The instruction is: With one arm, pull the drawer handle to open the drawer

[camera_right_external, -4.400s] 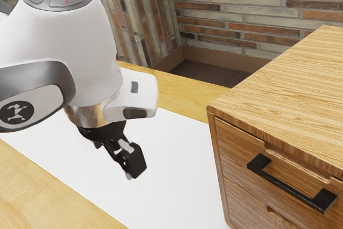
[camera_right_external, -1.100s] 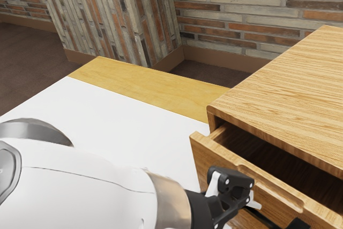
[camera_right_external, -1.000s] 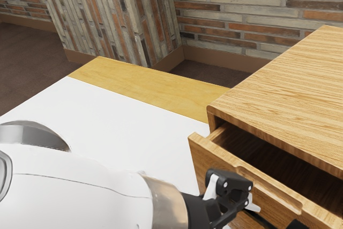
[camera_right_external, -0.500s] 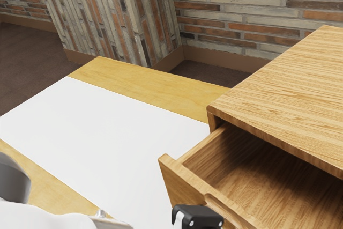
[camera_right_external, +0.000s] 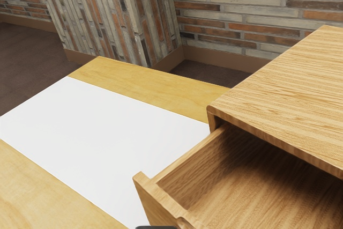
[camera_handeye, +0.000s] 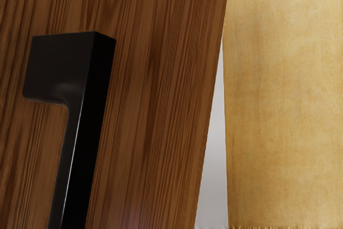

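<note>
The light oak drawer (camera_right_external: 159, 197) stands well out of the matching oak cabinet (camera_right_external: 278, 89), its bare wooden floor open to view and its front hanging over the white mat (camera_right_external: 96, 127) on the wooden table (camera_right_external: 155, 87). By the look of it the opening is as good as done. At the exterior view's lower edge, just in front of the drawer, there's a dark sliver that I take for the claw (camera_right_external: 155, 227); whether it is clamped on anything, I cannot tell. The wrist view sits right up against the drawer front, with the black squared bar handle (camera_handeye: 75, 132) standing off the grain on its post. That bar looks stiff and smooth, a bit slick. The place to hold it is mid-span, away from the corner posts. The drawer is empty, so I'd judge it light, but it will only travel straight along its runners, and a skewed pull could jam it.
</note>
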Available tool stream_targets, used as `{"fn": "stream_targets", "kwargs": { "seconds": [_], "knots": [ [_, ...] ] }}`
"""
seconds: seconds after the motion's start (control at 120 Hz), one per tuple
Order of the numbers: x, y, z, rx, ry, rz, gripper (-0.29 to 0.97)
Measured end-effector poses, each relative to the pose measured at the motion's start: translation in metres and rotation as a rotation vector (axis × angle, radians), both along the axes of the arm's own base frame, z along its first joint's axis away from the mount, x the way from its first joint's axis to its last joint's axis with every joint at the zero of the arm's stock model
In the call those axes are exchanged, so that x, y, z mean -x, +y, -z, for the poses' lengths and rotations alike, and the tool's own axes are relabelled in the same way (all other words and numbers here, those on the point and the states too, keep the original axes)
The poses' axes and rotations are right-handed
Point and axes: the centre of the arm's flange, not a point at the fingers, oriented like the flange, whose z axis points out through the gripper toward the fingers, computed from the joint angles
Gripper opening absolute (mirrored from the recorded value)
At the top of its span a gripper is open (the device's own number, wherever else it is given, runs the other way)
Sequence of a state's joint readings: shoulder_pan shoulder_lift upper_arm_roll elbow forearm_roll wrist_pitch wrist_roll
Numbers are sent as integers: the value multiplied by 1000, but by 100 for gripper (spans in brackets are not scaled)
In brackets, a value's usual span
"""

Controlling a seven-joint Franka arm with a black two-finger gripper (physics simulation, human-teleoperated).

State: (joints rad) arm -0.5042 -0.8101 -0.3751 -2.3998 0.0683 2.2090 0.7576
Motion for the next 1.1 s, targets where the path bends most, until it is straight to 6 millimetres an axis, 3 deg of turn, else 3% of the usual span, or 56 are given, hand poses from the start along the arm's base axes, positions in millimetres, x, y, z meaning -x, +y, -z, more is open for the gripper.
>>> {"fn": "stream_targets", "kwargs": {
  "seconds": [0.208, 0.325, 0.392, 0.442, 0.483, 0.525, 0.633, 0.725, 0.875, 1.008, 1.1],
  "knots": [
    [26, -2, -6, 8, -13, 4, 68],
    [73, -11, -26, 13, -86, 42, 68],
    [110, -16, -86, 71, -189, 70, 68],
    [133, -13, -166, 153, -283, 47, 68],
    [122, 1, -222, 214, -280, -34, 68],
    [99, 10, -242, 234, -205, -136, 68],
    [16, 44, -249, 262, 53, -418, 68],
    [-18, 72, -236, 267, 172, -634, 68],
    [-19, 94, -227, 295, 289, -825, 68],
    [-6, 78, -218, 303, 354, -904, 68],
    [-6, 79, -213, 311, 357, -985, 68]
  ]
}}
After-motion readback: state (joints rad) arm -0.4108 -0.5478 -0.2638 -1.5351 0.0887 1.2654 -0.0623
